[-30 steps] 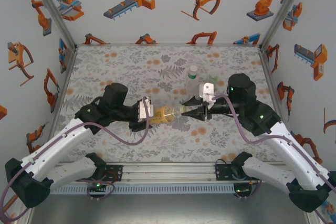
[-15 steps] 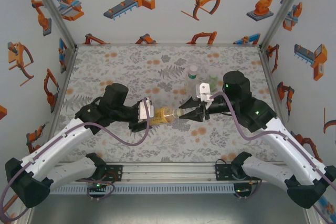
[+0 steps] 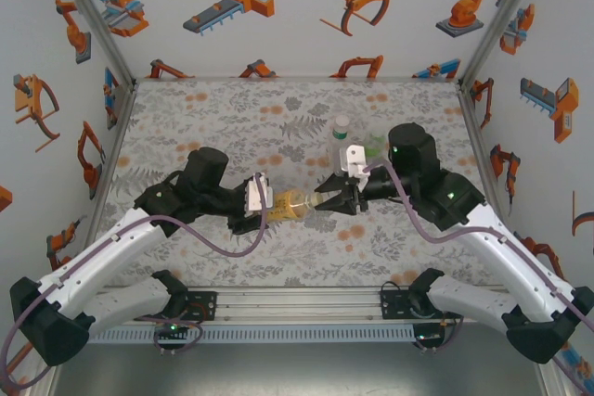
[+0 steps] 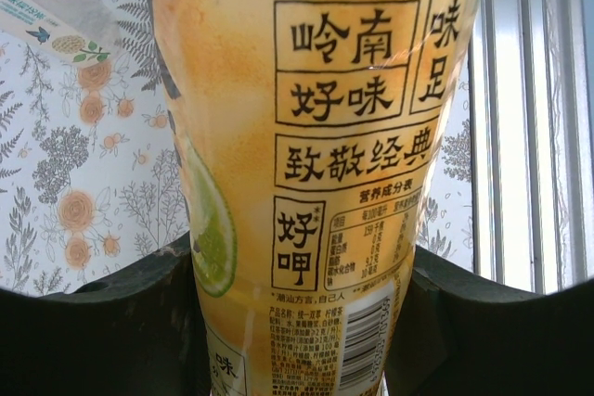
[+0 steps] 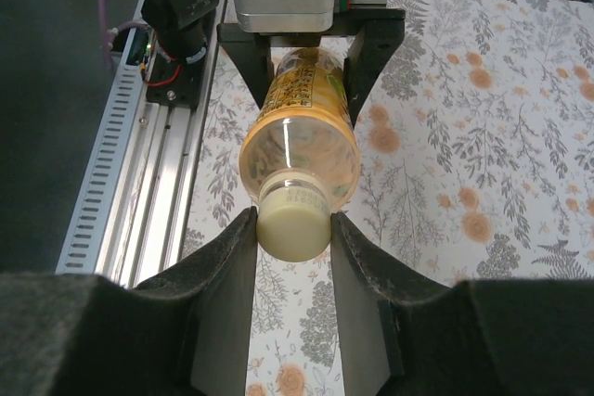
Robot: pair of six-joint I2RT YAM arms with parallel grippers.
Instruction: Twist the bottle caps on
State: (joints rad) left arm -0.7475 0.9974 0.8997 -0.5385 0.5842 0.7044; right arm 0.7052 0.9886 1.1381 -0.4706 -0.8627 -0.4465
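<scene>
Left gripper [image 3: 265, 203] is clamping the amber tea bottle [image 3: 295, 200] sideways, and right gripper [image 5: 293, 224] is pinching its pale cap [image 5: 297, 240]. Capping is looking underway; next it's likely needing a tightening wrist twist.

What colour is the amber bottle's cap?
Pale cream; the cap shows best in the right wrist view.

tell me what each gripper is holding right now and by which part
The left gripper holds the yellow bottle around its body; the right gripper is shut on that bottle's cap.
</scene>
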